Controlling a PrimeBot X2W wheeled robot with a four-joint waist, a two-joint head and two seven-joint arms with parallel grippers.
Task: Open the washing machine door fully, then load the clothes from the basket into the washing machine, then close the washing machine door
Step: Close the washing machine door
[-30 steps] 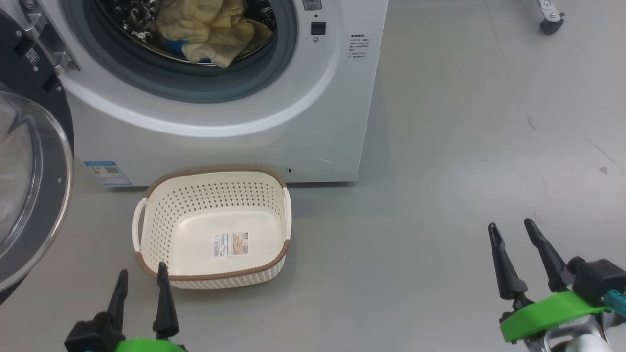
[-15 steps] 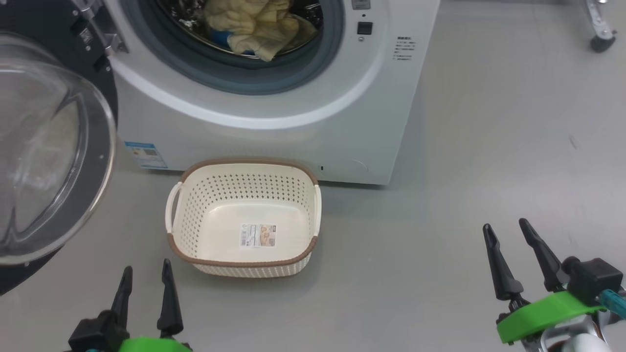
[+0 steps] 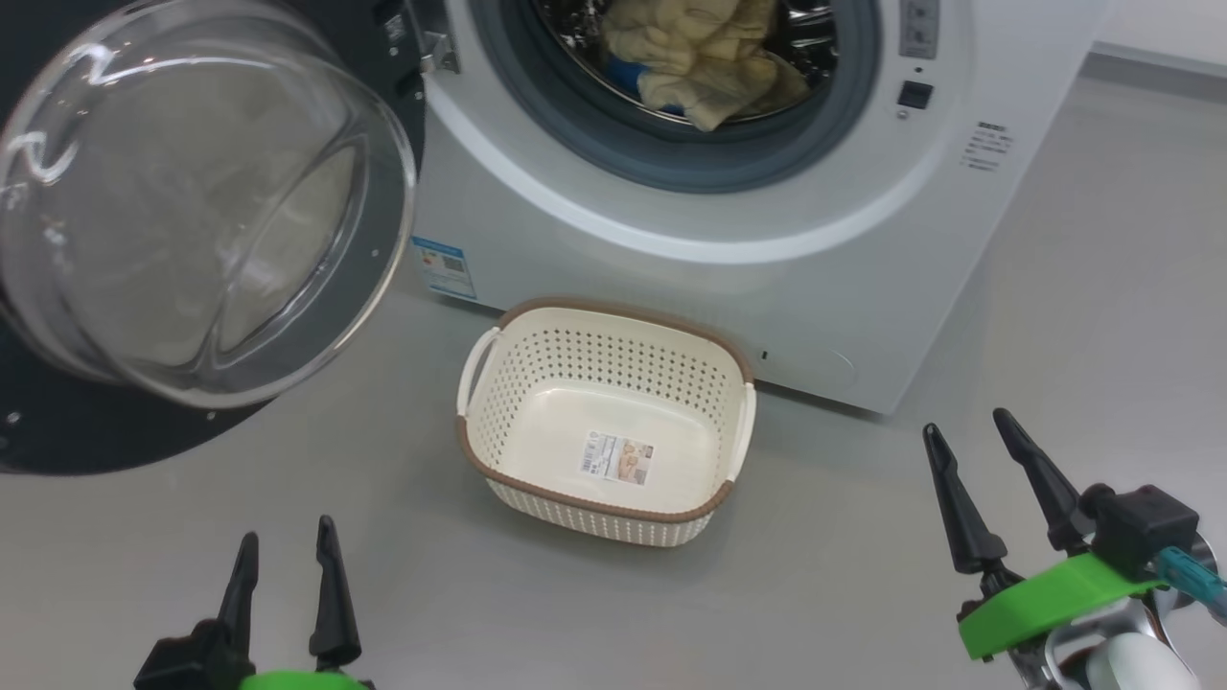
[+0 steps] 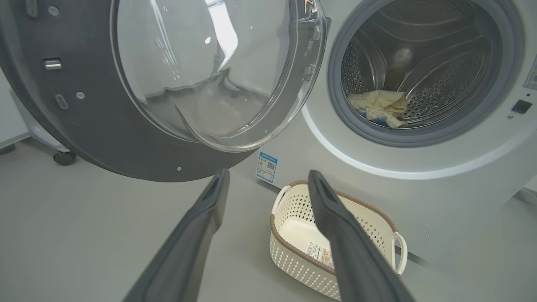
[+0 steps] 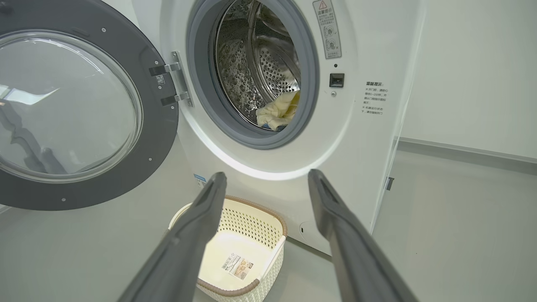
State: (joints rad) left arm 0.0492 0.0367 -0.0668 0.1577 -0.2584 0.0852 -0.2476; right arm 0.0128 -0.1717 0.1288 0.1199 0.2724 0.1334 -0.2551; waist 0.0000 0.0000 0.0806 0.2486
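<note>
The white washing machine (image 3: 844, 249) stands at the top of the head view with its door (image 3: 206, 206) swung wide open to the left. Pale yellow clothes (image 3: 705, 57) lie inside the steel drum, also seen as clothes (image 4: 377, 107) and clothes (image 5: 279, 111). The cream basket (image 3: 508, 383) sits on the floor before the machine, holding just a label sticker. My left gripper (image 3: 288, 541) is open at the lower left, short of the basket. My right gripper (image 3: 966, 433) is open at the lower right, well away from it. Both hold nothing.
Grey floor (image 3: 1054, 364) spreads to the right of the machine. The open door (image 4: 138, 84) overhangs the floor on the left. A wheeled base (image 4: 63, 157) stands behind the door. A pale wall (image 5: 474, 71) runs to the right of the washer.
The head camera has swung left, so the machine, door and basket have shifted right in the view. Both grippers keep their places and stay open.
</note>
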